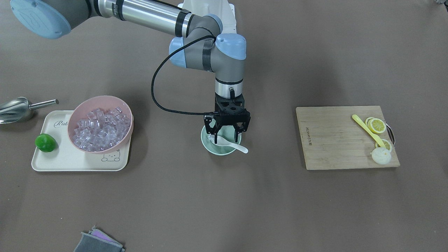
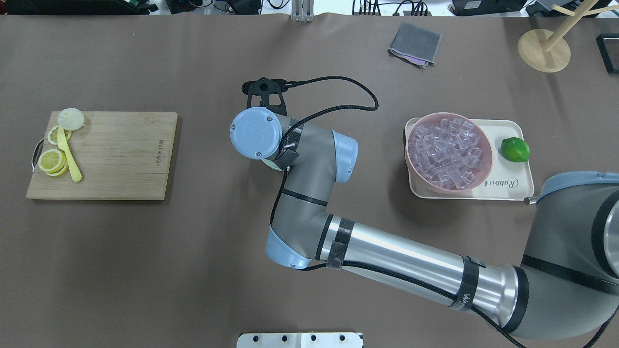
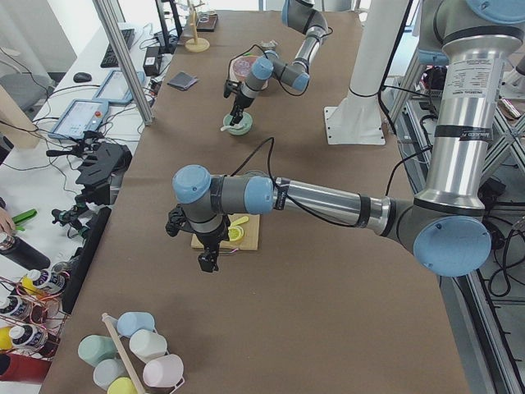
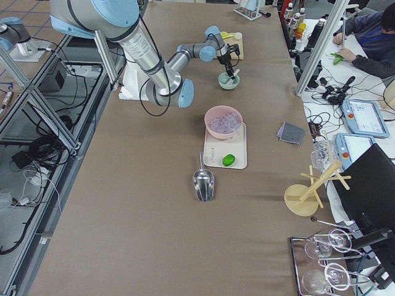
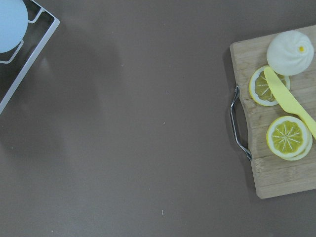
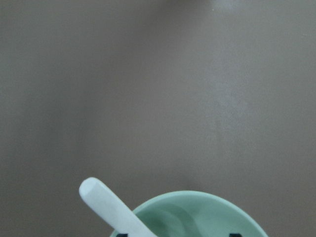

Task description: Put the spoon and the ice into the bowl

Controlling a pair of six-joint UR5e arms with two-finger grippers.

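- A folded grey cloth lies nearest, at the low edge of the front view. It is at 7 o'clock from the bowl.
- The small green bowl sits near the middle of the table.
- The white spoon lies in the bowl. Its scoop is inside, and its handle sticks out over the rim toward 4 o'clock.
- A tiny clear bit shows in the bowl at 9 o'clock from the scoop. It may be the ice, but it is too small to be sure.
- The right gripper hangs just over the bowl, pointing down. Its two fingers are spread apart.
- At 9 o'clock from the bowl, a pink bowl full of clear cubes and a lime sit on a tray.
- A steel scoop lies on the table at 10 o'clock from the tray.
- At 3 o'clock, well apart, a wooden board has lemon slices and a yellow utensil on it.
- The left gripper hangs by the wooden board. I cannot tell if its fingers are apart or together.
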